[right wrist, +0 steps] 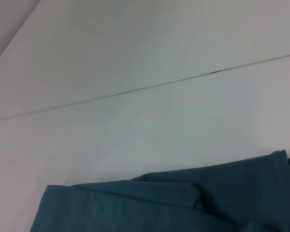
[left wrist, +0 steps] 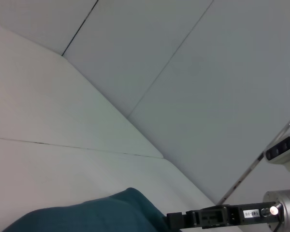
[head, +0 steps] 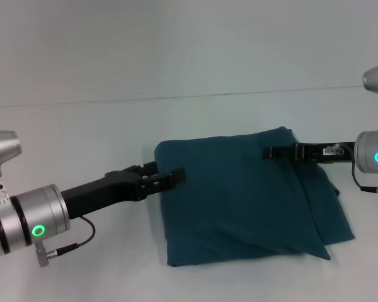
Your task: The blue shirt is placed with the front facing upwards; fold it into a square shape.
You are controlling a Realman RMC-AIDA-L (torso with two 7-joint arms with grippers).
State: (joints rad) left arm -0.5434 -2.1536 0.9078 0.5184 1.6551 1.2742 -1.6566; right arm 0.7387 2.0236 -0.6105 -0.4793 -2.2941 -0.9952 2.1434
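The blue shirt (head: pixel 239 195) lies on the white table as a folded, roughly square bundle with only plain teal cloth showing. Extra layers stick out at its right and lower right edge. My left gripper (head: pixel 169 175) reaches in from the left and sits open at the bundle's left edge, its tips just over the cloth. From the right, my right gripper (head: pixel 272 151) hovers over the upper right part of the shirt; the left wrist view shows it (left wrist: pixel 183 220) as a dark bar beside the teal cloth (left wrist: pixel 92 215). A folded edge of the shirt (right wrist: pixel 174 203) shows in the right wrist view.
The white table (head: pixel 82 126) spreads out on all sides of the shirt, and a thin seam (head: pixel 176 97) runs across it at the back. A cable hangs under the left arm's wrist (head: pixel 69 242).
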